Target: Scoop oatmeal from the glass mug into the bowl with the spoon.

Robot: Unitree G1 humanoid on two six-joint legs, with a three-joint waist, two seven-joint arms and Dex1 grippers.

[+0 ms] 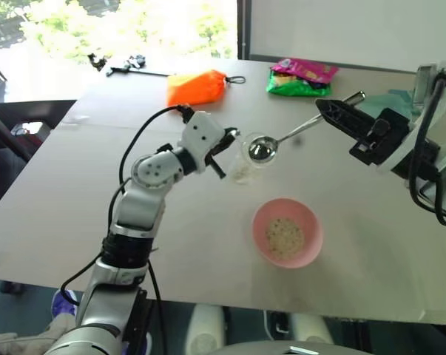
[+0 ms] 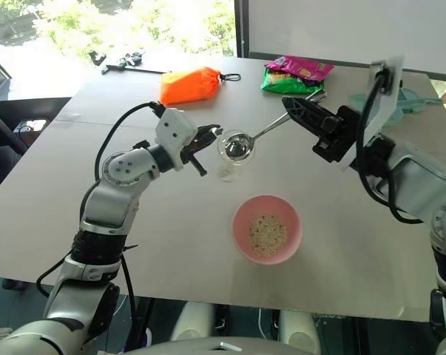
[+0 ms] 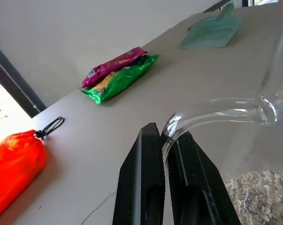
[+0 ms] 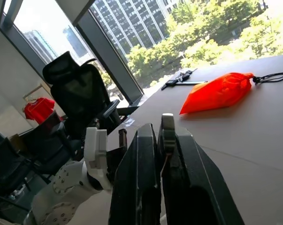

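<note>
The bowl [image 2: 267, 229] is showing plain pink, holding pale beige, speckled oatmeal [image 2: 268, 234]; the spoon [image 2: 241, 145] is gleaming silver beside the clear glass mug [image 2: 230, 159]; an orange pouch [image 2: 190, 83] and a magenta-and-green snack packet [image 2: 294, 75] are lying on the pale grey table [image 2: 356, 244]

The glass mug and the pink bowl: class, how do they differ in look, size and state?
The glass mug is clear and colourless; the bowl is opaque pink. The mug is narrower; the bowl is clearly wider. The mug is gripped at its handle by the left tool, with the spoon at its rim; the bowl stands free on the table. Both hold pale oatmeal.
</note>
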